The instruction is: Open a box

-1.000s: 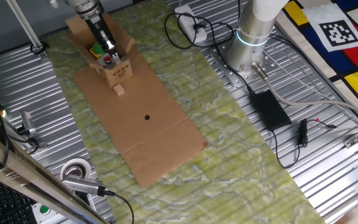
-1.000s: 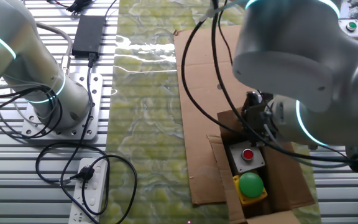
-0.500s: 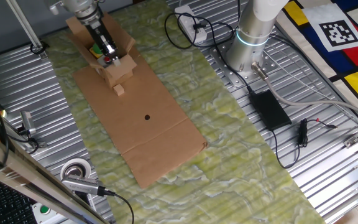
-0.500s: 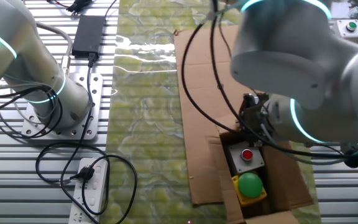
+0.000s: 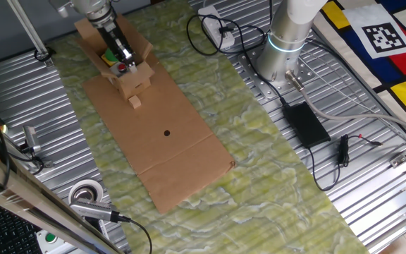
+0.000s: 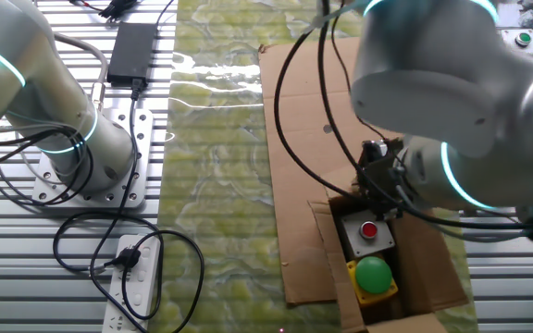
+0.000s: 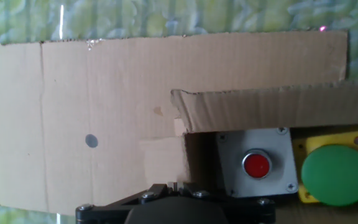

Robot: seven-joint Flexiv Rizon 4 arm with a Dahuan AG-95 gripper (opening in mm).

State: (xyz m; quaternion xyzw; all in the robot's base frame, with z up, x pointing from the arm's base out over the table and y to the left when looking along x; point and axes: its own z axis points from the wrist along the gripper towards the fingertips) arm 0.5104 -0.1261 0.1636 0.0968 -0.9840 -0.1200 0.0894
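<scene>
The box (image 5: 134, 79) stands at the far end of the flat cardboard sheet (image 5: 162, 141) with its top flaps spread. Inside lie a grey unit with a red button (image 7: 256, 165) and a yellow unit with a green button (image 7: 335, 175). They also show in the other fixed view, where the box (image 6: 438, 268) is at the bottom right. My gripper (image 5: 123, 63) reaches down at the box's near edge. In the hand view the gripper (image 7: 173, 185) looks shut on a thin pale flap (image 7: 163, 158). A long side flap (image 7: 260, 109) stands beside it.
A tiny cardboard block (image 5: 135, 103) lies on the sheet just in front of the box. A tape roll (image 5: 85, 194) and a cabled tool lie at the near left. A power strip (image 5: 216, 27) and a black adapter (image 5: 304, 123) with cables sit by my arm's base (image 5: 282, 56).
The gripper has moved slightly down at the box's near edge. The front flap has swung outward and now covers the printed marks on the box's front.
</scene>
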